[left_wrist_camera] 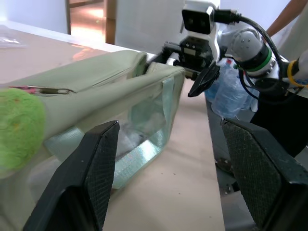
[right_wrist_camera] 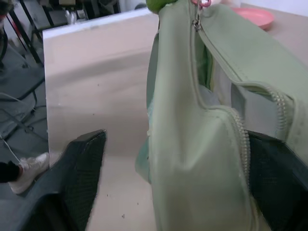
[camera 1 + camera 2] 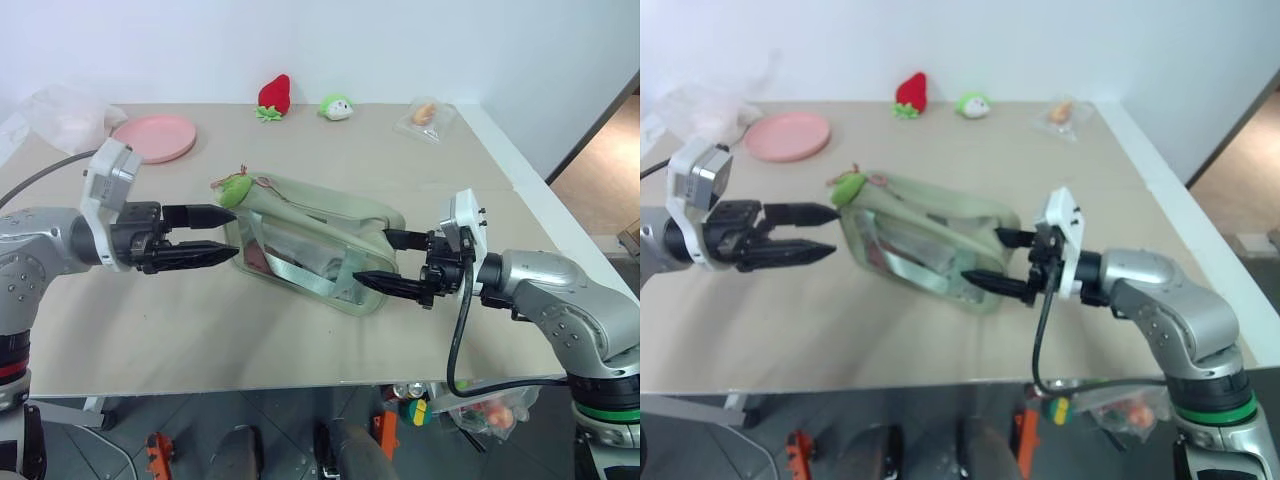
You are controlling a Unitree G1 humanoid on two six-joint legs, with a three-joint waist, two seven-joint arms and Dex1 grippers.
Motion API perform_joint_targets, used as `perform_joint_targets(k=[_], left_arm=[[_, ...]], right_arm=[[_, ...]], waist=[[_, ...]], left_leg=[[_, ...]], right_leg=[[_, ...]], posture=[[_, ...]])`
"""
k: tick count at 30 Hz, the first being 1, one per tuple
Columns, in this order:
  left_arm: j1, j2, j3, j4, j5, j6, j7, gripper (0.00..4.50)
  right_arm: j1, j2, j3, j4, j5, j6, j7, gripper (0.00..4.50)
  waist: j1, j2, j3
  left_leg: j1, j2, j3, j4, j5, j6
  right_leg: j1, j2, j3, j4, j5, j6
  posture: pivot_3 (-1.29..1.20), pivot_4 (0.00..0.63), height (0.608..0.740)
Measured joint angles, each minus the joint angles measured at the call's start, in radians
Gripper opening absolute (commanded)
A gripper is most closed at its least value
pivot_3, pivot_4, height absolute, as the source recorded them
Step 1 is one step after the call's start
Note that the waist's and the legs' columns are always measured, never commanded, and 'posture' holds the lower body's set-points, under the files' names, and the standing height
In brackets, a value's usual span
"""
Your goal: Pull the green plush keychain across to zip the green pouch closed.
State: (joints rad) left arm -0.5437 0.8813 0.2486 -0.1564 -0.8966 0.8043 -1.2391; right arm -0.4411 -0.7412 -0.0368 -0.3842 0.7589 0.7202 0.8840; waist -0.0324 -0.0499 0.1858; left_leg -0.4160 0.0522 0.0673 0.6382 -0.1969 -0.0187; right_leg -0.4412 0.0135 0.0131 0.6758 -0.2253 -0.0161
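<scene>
The green pouch (image 3: 310, 235) lies slantwise mid-table, its top zipper (image 2: 240, 130) partly open. The green plush keychain (image 3: 233, 190) sits at its left top corner, and appears again as a bright-green plush keychain (image 1: 19, 127) in the left wrist view. My left gripper (image 3: 220, 234) is level and open just left of the pouch, its upper finger close under the keychain, with nothing held. My right gripper (image 3: 386, 260) is open, one finger on each side of the pouch's right end (image 2: 192, 144). Something red shows through the clear side.
At the back of the table sit a pink plate (image 3: 155, 137), a red strawberry plush (image 3: 274, 97), a green-and-white round plush (image 3: 336, 107) and a clear bag (image 3: 425, 118). Another clear bag (image 3: 62, 115) lies far left. The table's front edge (image 3: 300, 385) is near.
</scene>
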Motion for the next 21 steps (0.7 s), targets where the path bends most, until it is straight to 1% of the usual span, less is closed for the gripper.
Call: perform_joint_targets(k=[2, 3, 5, 8, 9, 14, 16, 19, 21], left_arm=[[0.000, 0.000, 0.028, 0.021, -0.018, 0.001, 0.015, 3.50], [0.000, 0.000, 0.039, 0.029, -0.024, 0.002, 0.019, 3.50], [-0.005, 0.000, 0.063, 0.047, -0.036, 0.006, 0.036, 3.50], [-0.014, 0.000, 0.088, 0.073, -0.047, 0.009, 0.055, 3.50], [-0.013, 0.000, 0.092, 0.078, -0.047, 0.008, 0.056, 3.50], [0.002, 0.000, 0.107, 0.095, -0.047, 0.008, 0.066, 3.50], [0.006, 0.000, 0.114, 0.107, -0.047, 0.008, 0.076, 3.50], [0.009, -0.007, 0.124, 0.130, -0.048, 0.006, 0.093, 3.50], [0.012, -0.010, 0.136, 0.151, -0.051, 0.006, 0.101, 3.50]], right_arm=[[0.000, 0.000, 0.000, 0.000, 0.001, -0.001, 0.017, 2.27], [0.000, 0.000, 0.000, 0.000, 0.001, -0.001, 0.025, 2.05], [0.000, 0.000, 0.000, 0.000, 0.001, -0.001, 0.044, 1.22], [0.000, 0.001, 0.002, 0.006, 0.001, -0.008, 0.075, 0.17], [-0.001, 0.001, 0.006, 0.012, -0.002, -0.013, 0.087, 0.02], [-0.036, 0.002, 0.047, 0.054, -0.049, -0.066, 0.159, 0.02], [-0.085, 0.011, 0.074, 0.103, -0.086, -0.102, 0.192, 0.02], [-0.205, 0.053, 0.122, 0.241, -0.157, -0.140, 0.211, 0.02], [-0.280, 0.072, 0.161, 0.328, -0.201, -0.180, 0.258, 0.02]], waist=[[0.000, 0.000, 0.000], [0.000, 0.000, 0.000], [0.000, 0.000, 0.000], [0.000, 0.000, 0.000], [0.000, 0.000, 0.000], [-0.002, 0.000, 0.000], [-0.005, 0.000, 0.000], [-0.013, 0.000, 0.000], [-0.014, 0.000, 0.000]], left_leg=[[0.000, 0.000, 0.000, 0.000, 0.000, 0.000], [0.000, 0.000, 0.000, 0.000, 0.000, 0.000], [0.000, 0.000, 0.000, 0.000, 0.000, 0.000], [0.000, 0.000, 0.000, 0.000, 0.000, 0.000], [0.000, 0.000, 0.000, 0.000, 0.000, 0.000], [0.001, 0.000, 0.001, 0.000, 0.000, 0.000], [0.001, 0.000, 0.001, 0.001, 0.000, 0.000], [0.003, 0.001, 0.001, 0.001, 0.001, 0.000], [0.003, 0.001, 0.001, 0.001, 0.001, -0.001]], right_leg=[[0.000, 0.000, 0.000, 0.000, 0.000, 0.000], [0.000, 0.000, 0.000, 0.000, 0.000, 0.000], [0.000, 0.000, 0.000, 0.000, 0.000, 0.000], [0.000, 0.000, 0.000, 0.000, 0.000, 0.000], [0.000, 0.000, 0.000, 0.000, 0.000, 0.000], [0.000, 0.001, 0.000, 0.001, 0.000, 0.000], [0.000, 0.002, 0.000, 0.002, 0.001, -0.001], [0.000, 0.003, 0.001, 0.003, 0.003, -0.004], [0.000, 0.005, 0.001, 0.004, 0.003, -0.004]], posture=[[0.00, 0.150, 0.740], [0.00, 0.150, 0.740], [0.00, 0.150, 0.740], [0.00, 0.150, 0.740], [0.00, 0.150, 0.740], [0.00, 0.150, 0.740], [0.00, 0.150, 0.740], [0.00, 0.150, 0.740], [0.00, 0.150, 0.740]])
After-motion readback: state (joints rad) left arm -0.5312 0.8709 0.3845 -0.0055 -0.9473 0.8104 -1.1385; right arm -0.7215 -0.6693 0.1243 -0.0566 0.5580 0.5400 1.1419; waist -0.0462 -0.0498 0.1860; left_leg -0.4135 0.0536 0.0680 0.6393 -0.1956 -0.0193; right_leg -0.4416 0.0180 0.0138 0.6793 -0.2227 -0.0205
